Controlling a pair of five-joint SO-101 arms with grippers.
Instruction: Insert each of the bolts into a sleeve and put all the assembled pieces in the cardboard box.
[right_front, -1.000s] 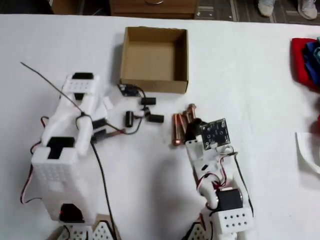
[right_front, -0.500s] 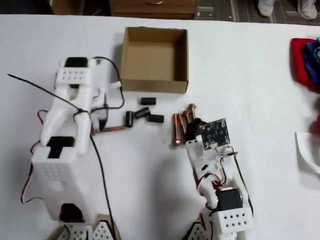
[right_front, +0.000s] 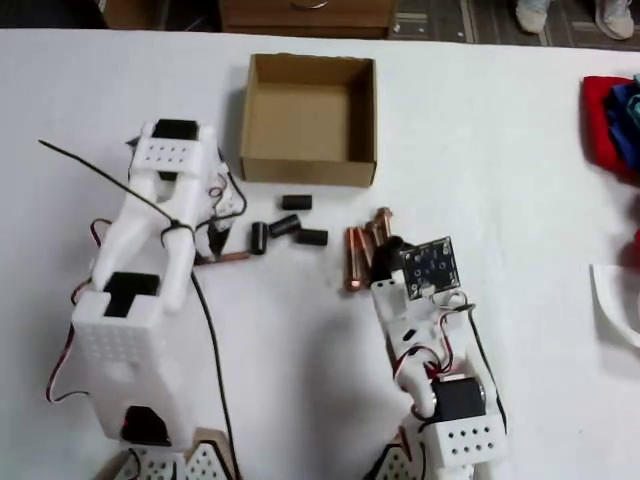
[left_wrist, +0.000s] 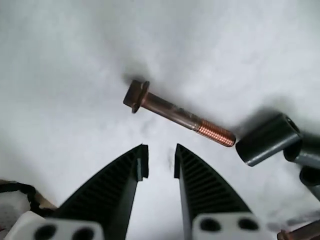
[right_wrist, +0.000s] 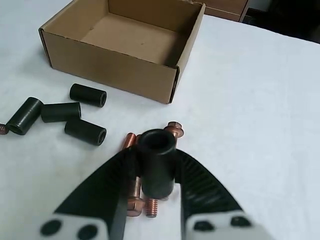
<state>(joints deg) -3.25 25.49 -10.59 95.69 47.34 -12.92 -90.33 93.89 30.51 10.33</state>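
Left gripper (left_wrist: 159, 161) — narrowly parted, empty — just short of copper bolt (left_wrist: 175, 112); bolt's long axis roughly along jaws' closing line. Right gripper (right_wrist: 155, 156), farther from bolt, clamps black sleeve (right_wrist: 156, 167).

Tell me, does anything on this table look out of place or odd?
Nothing looks damaged or spilled. One bolt lies alone by the left gripper, apart from the other bolts, its threaded tip just short of a sleeve.
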